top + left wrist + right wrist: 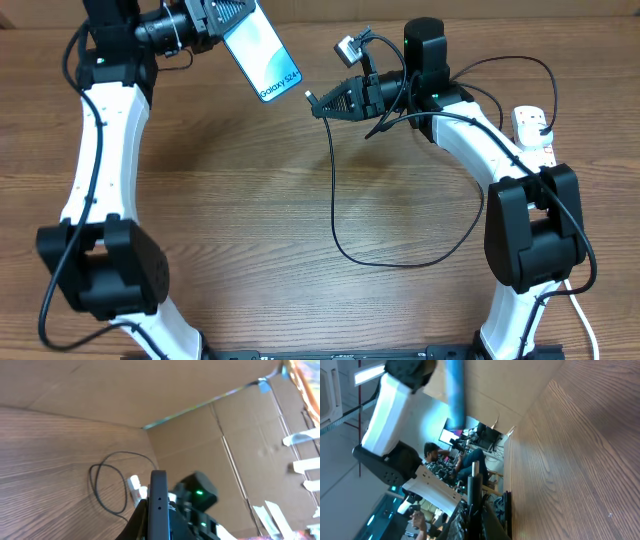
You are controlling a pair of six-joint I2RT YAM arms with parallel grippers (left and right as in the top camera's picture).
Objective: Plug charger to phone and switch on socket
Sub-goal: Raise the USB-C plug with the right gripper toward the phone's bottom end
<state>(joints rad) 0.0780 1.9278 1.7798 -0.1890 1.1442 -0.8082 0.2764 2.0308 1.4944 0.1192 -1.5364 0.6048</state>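
Wood-grain table (250,200). The charger (335,200) cable loops toward 6 o'clock. Right claw (325,101) clamped shut on its connector, tip pointing 9 o'clock. Left claw (228,22) clamped on phone (262,55) at 11 o'clock, long axis 11-to-5. Socket (535,130) at 3 o'clock. Cardboard wall (210,450) beyond.

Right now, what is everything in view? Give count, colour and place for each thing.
phone: one, light blue screen, black edges, held up at the top, just left of centre, by the left gripper
charger: one, thin black cable, tip in the right gripper, looping over the table middle
socket: one, white power strip, right edge, partly hidden by the right arm
table: one, brown wood
cardboard wall: brown, behind the table
left gripper: one, black, shut on the phone
right gripper: one, black, shut on the charger
left arm, right arm: two, white and black, either side
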